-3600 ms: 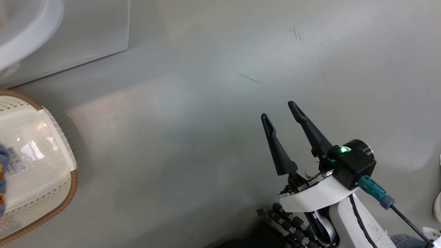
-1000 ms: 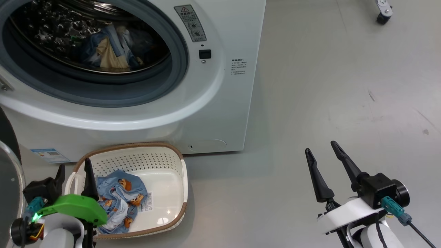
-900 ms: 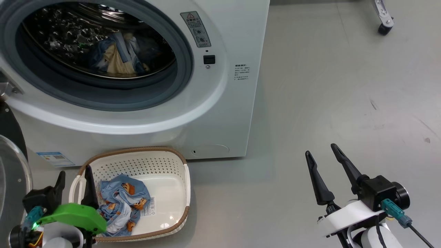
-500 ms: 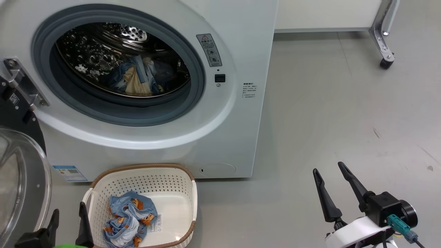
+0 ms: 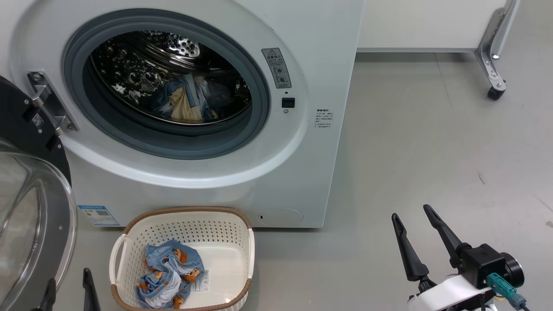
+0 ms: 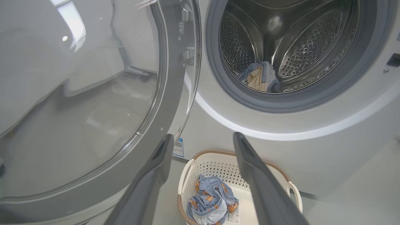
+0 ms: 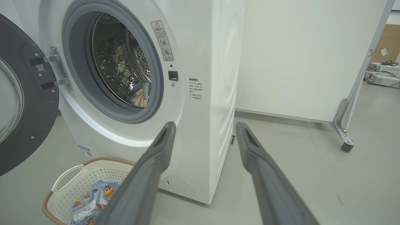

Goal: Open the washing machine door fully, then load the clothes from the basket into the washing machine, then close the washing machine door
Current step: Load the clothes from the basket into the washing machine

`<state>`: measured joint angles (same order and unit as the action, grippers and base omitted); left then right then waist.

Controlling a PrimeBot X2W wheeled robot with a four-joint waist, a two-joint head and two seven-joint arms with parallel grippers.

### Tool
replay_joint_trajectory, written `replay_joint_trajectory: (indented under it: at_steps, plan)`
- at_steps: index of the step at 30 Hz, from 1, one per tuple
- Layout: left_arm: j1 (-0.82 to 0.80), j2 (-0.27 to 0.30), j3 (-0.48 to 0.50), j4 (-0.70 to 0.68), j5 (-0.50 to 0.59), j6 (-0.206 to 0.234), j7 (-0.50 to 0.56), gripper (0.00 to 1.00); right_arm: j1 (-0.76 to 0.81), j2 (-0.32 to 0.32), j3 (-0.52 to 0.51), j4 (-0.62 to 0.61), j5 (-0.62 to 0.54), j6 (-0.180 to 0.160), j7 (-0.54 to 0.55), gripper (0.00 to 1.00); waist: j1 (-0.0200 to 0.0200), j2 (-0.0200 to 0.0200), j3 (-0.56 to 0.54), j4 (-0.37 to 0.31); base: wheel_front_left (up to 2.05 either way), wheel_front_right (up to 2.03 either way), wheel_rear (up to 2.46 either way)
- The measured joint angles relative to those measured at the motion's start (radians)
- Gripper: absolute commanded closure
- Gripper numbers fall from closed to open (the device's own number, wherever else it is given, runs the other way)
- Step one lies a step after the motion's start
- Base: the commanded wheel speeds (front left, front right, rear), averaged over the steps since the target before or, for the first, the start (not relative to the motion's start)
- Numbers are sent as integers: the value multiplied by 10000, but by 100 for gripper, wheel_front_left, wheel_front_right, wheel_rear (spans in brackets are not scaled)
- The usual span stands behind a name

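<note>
Camera tilted up; left tool [image 6: 203, 136], right tool [image 5: 409, 211] spread wide, empty.

You see the washing machine [image 5: 311, 172] cased in smooth white panels with a soft gloss. Its drum [image 5: 129, 77] is bright perforated steel and its gasket [image 5: 260, 112] is matt grey rubber. The washing machine door [image 5: 34, 207] pairs clear glossy glass with a smooth dark rim, and hangs on a metal hinge [image 5: 49, 106]. The basket [image 5: 185, 226] is cream plastic, punched with holes and shiny on its floor (the brown rim only looks woven). The clothes [image 5: 173, 270] are soft crumpled cloth. The floor [image 5: 432, 142] is smooth grey with a dull sheen and a few scuffs, and the right gripper [image 5: 410, 211] has matt dark fingers [image 5: 408, 255]
</note>
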<state>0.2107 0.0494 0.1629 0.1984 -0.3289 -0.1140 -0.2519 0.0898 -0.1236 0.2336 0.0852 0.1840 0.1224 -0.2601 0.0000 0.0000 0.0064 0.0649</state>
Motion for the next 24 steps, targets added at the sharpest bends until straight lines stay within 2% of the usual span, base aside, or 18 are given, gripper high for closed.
replay_joint_trajectory:
  at_steps: [9,18,24]
  plan:
    - [97,-4,-75,-454,4,0,-2,0,-10,44,146,-217,-2,0,0,0,0,0,392,-149,0,0,0]
    - [-144,-8,-704,-456,142,-6,52,0,-376,188,278,-472,-27,0,0,0,0,0,1099,-354,0,0,0]
    - [-820,17,-604,-282,-65,-8,646,0,-746,280,351,-587,-104,0,0,0,0,0,1819,-568,0,0,0]
